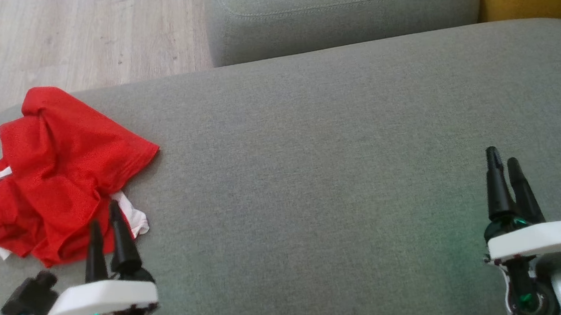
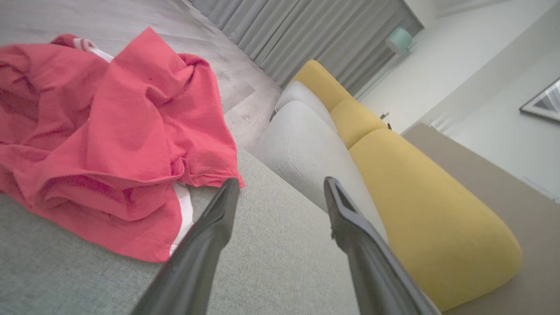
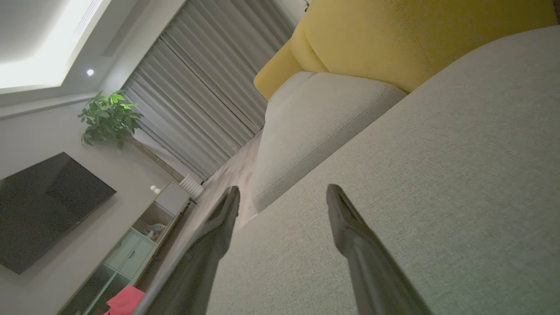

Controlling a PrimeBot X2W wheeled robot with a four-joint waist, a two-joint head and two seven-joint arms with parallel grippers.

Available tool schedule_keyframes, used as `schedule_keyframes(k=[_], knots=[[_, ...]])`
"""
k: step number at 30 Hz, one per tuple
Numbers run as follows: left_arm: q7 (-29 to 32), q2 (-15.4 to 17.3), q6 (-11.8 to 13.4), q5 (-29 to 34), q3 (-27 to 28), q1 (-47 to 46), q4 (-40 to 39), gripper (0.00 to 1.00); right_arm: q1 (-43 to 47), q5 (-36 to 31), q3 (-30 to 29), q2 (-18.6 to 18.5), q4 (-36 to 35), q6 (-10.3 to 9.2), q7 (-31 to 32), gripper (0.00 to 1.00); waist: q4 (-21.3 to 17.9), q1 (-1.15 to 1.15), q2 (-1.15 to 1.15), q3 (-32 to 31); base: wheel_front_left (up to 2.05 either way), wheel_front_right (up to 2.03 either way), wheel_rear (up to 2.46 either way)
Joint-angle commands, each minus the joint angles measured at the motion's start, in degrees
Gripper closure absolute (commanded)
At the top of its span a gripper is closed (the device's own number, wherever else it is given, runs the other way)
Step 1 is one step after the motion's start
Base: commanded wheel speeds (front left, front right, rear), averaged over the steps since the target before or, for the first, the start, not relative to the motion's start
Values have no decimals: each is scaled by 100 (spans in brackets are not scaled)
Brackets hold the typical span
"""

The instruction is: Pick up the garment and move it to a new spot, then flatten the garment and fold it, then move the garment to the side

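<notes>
The crumpled red garment (image 1: 56,170) with white trim (image 1: 132,216) lies on the grey sofa cushion (image 1: 312,175) just ahead and to the outer side of the left end effector (image 1: 103,214). That end effector's fingers are spread with nothing between them. In the left wrist view the cloth's hem (image 2: 205,179) comes right up to one fingertip (image 2: 229,188), perhaps touching it. The right end effector (image 1: 501,156), likewise spread and empty, hovers over bare cushion, with the garment well apart on its left.
</notes>
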Motion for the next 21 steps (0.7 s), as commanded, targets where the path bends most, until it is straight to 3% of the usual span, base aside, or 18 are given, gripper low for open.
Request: schedule_keyframes(k=[1, 10, 21], knots=[[-72, 110, 40, 312, -27, -334, -256, 0, -302, -281, 120, -37, -269, -2, -81, 0, -8, 0, 0, 9, 0, 0, 0], [-224, 505, 549, 1336, -711, -442, -38, 0, -300, -1214, 288, -39, -366, -2, -233, 0, -21, 0, 0, 23, 0, 0, 0], [-412, 885, 1210, 2100, -1438, -695, 135, 0, -302, -2292, 492, -42, -368, -3, -419, 0, -71, 0, 0, 36, 0, 0, 0]])
